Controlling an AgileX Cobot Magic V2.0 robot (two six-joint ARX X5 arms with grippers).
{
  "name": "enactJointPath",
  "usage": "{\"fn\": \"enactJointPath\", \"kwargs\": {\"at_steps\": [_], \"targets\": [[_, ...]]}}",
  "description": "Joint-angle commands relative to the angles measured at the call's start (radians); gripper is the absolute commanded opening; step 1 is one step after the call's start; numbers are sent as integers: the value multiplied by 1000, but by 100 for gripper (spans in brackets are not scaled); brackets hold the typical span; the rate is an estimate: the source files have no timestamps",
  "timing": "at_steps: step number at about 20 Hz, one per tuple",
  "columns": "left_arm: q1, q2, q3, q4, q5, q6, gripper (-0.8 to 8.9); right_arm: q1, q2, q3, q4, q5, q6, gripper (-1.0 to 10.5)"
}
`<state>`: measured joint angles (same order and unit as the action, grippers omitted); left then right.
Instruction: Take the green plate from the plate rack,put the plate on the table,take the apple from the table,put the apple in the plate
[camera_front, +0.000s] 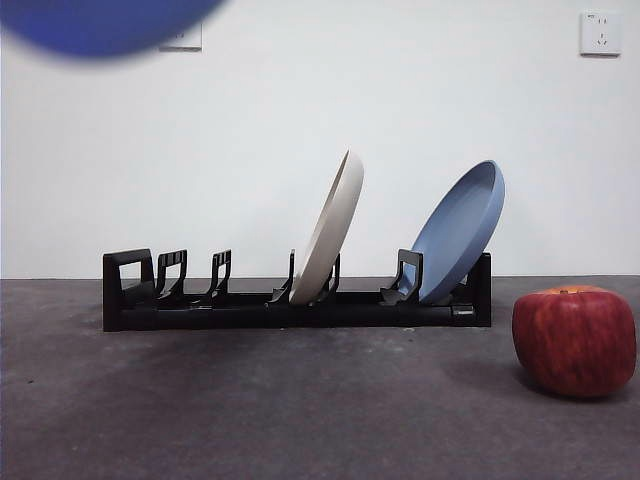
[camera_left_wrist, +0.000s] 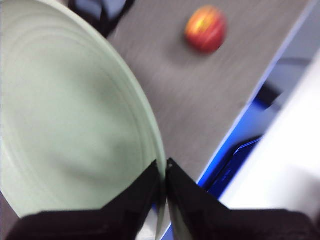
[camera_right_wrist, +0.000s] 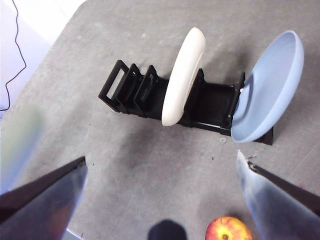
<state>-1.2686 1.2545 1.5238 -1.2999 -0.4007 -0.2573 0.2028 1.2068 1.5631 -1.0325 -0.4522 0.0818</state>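
Note:
My left gripper (camera_left_wrist: 164, 172) is shut on the rim of the pale green plate (camera_left_wrist: 70, 115), which it holds tilted in the air above the table (camera_left_wrist: 200, 100). The same plate shows as a pale green blur (camera_right_wrist: 20, 142) at the side of the right wrist view. The red apple (camera_front: 574, 342) rests on the table (camera_front: 300, 400) to the right of the black plate rack (camera_front: 300, 305); the apple (camera_left_wrist: 206, 29) lies well away from the held plate. My right gripper (camera_right_wrist: 160, 175) hangs open high over the table, on the near side of the rack (camera_right_wrist: 150, 95) and the apple (camera_right_wrist: 228, 229), holding nothing.
A cream-white plate (camera_front: 330, 228) leans in the rack's middle slot and a blue plate (camera_front: 460, 230) at its right end. The left slots stand bare. A blurred dark blue shape (camera_front: 105, 22) fills the front view's top left corner. The table's edge (camera_left_wrist: 240, 120) runs close to the held plate.

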Motion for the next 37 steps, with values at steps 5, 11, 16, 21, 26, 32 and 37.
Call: {"fn": "enactJointPath", "kwargs": {"at_steps": [5, 11, 16, 21, 26, 32, 37], "targets": [[30, 224, -151, 323, -19, 36, -9, 1, 2, 3, -45, 0, -4, 501], [68, 481, -151, 430, 2, 86, -9, 1, 2, 3, -69, 0, -7, 501], [96, 597, -151, 479, 68, 86, -9, 1, 2, 3, -72, 0, -7, 501], [106, 666, -151, 520, 71, 94, -9, 1, 2, 3, -77, 0, -8, 501], [136, 710, -151, 528, 166, 109, -9, 1, 2, 3, -90, 0, -9, 501], [168, 709, -151, 507, 195, 112, 73, 1, 2, 3, -98, 0, -16, 501], [179, 684, -151, 485, 199, 126, 257, 1, 2, 3, -98, 0, -16, 501]]}}
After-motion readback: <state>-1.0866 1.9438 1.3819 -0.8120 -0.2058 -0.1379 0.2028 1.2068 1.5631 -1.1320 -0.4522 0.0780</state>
